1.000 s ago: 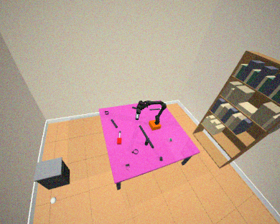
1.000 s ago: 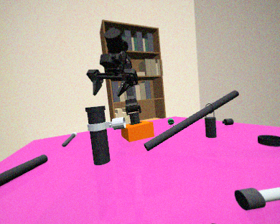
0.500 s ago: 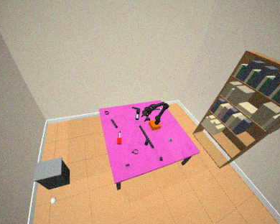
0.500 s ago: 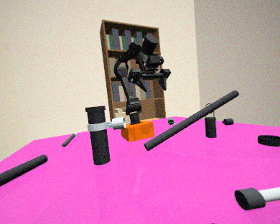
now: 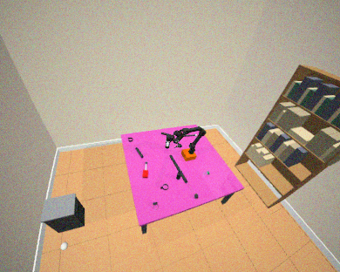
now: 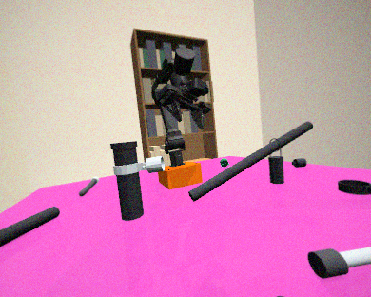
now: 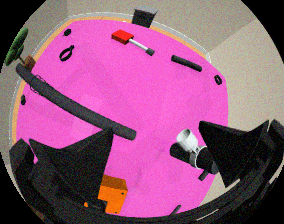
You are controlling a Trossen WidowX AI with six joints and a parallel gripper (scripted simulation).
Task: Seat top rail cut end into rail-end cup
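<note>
The dark rail [image 5: 177, 166] [image 6: 244, 167] [image 7: 78, 107] slants through the wire loop of the short loop post [image 6: 276, 170]. Its near end is low by the table; its far end is raised. The big dark post [image 6: 130, 197] stands apart from that low end. A pale band [image 6: 126, 169] wraps it below its cap [image 6: 124, 146] and bears the white cup [image 6: 154, 164] [image 7: 185, 138], with a gap between cup and rail. My gripper [image 6: 189, 122] [image 7: 158, 129] is open and empty, high above the table, touching neither rail nor cup.
The orange arm base [image 6: 182, 176] [image 7: 114, 192] stands behind the gap between post and rail. A loose dark rod [image 5: 139, 153] [image 6: 23, 228] [image 7: 186, 63], a red-ended tool [image 5: 146, 173] [image 7: 122, 36] and a black ring clamp [image 5: 164, 187] [image 6: 354, 187] [image 7: 68, 56] lie on the table.
</note>
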